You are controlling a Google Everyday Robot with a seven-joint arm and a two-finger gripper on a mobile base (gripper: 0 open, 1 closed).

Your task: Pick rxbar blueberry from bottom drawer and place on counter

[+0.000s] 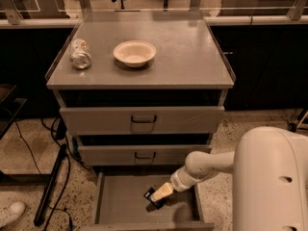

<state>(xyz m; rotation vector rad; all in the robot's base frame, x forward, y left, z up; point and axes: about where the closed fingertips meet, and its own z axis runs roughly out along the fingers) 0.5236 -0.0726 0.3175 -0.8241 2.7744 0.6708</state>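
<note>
The bottom drawer [115,203] is pulled open below the cabinet, showing its plain grey floor. A small dark bar with white print, the rxbar blueberry [150,196], lies on the drawer floor right of middle. My gripper [160,193] reaches down into the drawer from the right, its pale fingers right at the bar. The counter [192,57] is the flat grey cabinet top above.
A crushed silver can [80,53] and a cream bowl [134,53] stand on the counter's left half. Two upper drawers with dark handles [143,120] are slightly open. My white arm body [272,182] fills the lower right. Cables and a stand leg lie on the floor at left.
</note>
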